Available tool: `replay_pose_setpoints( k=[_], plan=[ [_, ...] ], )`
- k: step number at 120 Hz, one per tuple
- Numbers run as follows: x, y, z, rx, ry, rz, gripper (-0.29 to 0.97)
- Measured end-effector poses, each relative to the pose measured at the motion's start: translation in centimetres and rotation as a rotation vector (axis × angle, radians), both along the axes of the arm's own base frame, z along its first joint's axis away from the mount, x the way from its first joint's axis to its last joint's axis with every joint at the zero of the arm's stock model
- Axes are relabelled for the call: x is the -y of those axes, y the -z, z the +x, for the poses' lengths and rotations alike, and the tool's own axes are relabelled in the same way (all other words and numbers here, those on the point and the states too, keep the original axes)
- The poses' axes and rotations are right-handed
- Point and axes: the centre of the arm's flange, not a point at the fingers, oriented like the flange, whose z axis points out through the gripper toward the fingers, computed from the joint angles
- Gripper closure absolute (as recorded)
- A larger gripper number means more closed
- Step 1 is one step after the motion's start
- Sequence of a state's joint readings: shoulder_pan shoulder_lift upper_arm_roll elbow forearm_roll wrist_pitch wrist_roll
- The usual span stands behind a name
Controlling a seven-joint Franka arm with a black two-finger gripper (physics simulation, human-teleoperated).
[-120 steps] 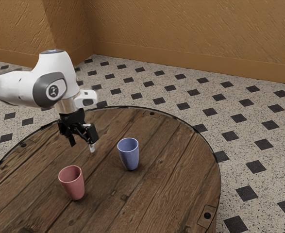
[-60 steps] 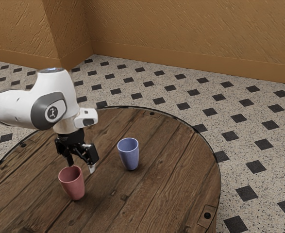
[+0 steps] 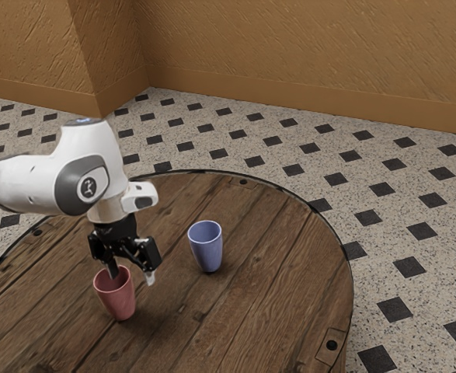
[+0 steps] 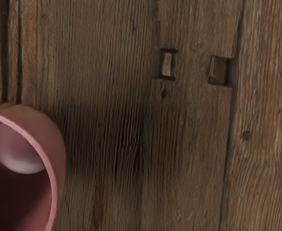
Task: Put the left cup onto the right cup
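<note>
- Pink cup (image 3: 117,297) stands upright on the wooden table (image 3: 274,303), at 8 o'clock from the blue cup (image 3: 206,245).
- Claw (image 3: 131,275) is open wide, straddling its 3 o'clock rim.
- Probably light, stiff, slippery: pinch that wall.

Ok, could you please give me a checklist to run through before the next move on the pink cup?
1. End effector open: ok, its fingers stand apart.
2. Fingers straddle the pink cup's wall: ok, one seems to dip inside the mouth, the other hangs outside, on the blue cup's side.
3. Pink cup upright on the table: ok.
4. Blue cup upright, mouth up and free: ok.
5. Cups apart, leaving room to lift: ok.
6. Fingers low enough for a firm grip: cannot tell.
</note>
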State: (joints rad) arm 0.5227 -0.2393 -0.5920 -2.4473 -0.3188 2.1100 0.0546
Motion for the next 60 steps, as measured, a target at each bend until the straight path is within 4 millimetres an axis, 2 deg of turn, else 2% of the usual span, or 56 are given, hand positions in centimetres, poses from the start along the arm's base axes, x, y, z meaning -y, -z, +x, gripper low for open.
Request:
replay_pose_setpoints(
  k=[60],
  plan=[
    [-0.9, 3.0, 0.7, -0.044, -0.023, -0.021, 0.00]
  ],
)
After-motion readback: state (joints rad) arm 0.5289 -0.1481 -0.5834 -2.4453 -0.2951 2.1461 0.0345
